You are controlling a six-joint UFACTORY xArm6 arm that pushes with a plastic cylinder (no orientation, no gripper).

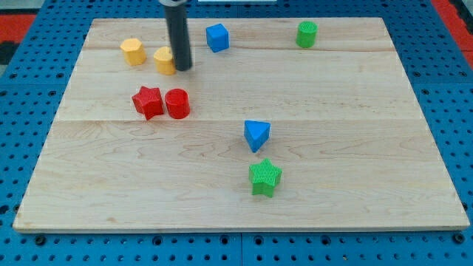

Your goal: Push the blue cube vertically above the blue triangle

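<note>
Blue cube (217, 37) sits near the board's (332, 207) top edge, at 11 o'clock from the blue triangle (256, 135) and well apart from it. My tip (182, 69) is a plain rod: it has no jaws and grasps nothing. It is moving at 8 o'clock from the cube, touching or just beside a yellow block (165, 60). A second yellow block (132, 52) lies at 9 o'clock of that. Red star (147, 101) and red cylinder (177, 103) touch. Green star (264, 177) lies at 6 o'clock of the triangle; green cylinder (307, 34) at 3 o'clock of the cube.
</note>
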